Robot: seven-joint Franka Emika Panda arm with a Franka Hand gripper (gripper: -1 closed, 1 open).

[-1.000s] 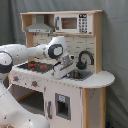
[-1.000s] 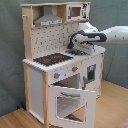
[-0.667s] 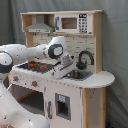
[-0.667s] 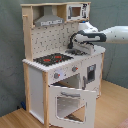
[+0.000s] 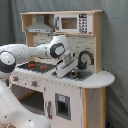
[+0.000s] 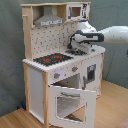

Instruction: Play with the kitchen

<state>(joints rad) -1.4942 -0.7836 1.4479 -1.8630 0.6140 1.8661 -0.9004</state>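
The toy kitchen (image 5: 75, 75) stands against a grey backdrop in both exterior views, a tall white and light-wood unit on a wooden floor (image 6: 112, 110). In the first exterior view its black stovetop (image 5: 37, 66) with red burner rings lies at about 9 o'clock from the sink (image 5: 80, 75), and the black faucet (image 5: 86, 57) arches at the sink's 1 o'clock. Above, the grey hood (image 5: 41, 26) sits at the upper left and the microwave (image 5: 74, 22) at the upper right of the top shelf. The white Panda arm (image 5: 30, 51) reaches across the counter from the first exterior view's left, and its gripper (image 5: 64, 67) points down at the sink; whether its fingers are open or closed cannot be told. In the second exterior view the arm comes in from the right, the gripper (image 6: 75, 49) hangs over the sink, and the oven door (image 6: 70, 102) with its window stands swung open at about 6 o'clock below the stovetop (image 6: 52, 59).
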